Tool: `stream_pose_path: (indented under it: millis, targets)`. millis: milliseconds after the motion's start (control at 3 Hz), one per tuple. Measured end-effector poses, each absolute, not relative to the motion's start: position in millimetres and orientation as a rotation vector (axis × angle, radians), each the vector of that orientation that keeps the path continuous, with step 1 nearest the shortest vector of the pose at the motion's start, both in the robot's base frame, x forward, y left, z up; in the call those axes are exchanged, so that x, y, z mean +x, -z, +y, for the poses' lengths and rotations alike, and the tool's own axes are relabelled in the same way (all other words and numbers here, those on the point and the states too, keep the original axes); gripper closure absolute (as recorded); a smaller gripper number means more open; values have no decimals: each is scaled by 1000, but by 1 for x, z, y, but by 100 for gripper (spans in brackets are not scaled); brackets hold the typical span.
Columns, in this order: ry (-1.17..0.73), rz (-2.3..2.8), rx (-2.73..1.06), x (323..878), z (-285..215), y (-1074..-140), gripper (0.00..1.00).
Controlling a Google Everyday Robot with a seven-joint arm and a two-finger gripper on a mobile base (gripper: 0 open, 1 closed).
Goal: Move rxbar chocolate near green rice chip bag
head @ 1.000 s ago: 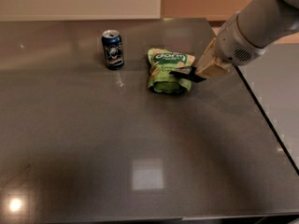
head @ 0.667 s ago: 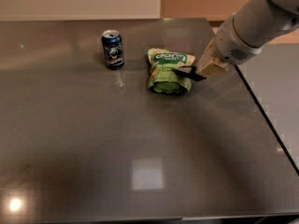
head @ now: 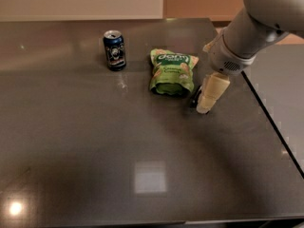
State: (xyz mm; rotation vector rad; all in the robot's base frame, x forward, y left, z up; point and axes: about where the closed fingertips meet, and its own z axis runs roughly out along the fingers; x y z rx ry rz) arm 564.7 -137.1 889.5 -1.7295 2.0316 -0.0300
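Observation:
The green rice chip bag (head: pixel 171 72) lies on the dark table, right of centre at the back. My gripper (head: pixel 205 103) hangs from the grey arm just right of the bag's lower corner, with its pale fingers (head: pixel 211 91) pointing down at the table. A dark sliver of the rxbar chocolate (head: pixel 194 99) shows at the fingers' left edge. The gripper is open and the rest of the bar is hidden. The bar is a short gap from the bag.
A blue drink can (head: pixel 114 50) stands upright left of the bag. The table's right edge (head: pixel 270 122) runs diagonally close to the arm. Bright light reflections sit on the near table surface (head: pixel 149 177).
The gripper has moved from against the bag's right side toward the near right, lower over the table. Bag and can have not moved.

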Motion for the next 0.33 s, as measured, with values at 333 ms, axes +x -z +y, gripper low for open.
stream_pose_path:
  millis: [333]
  targets:
    - [30, 2032, -1730, 565, -137, -889, 0]
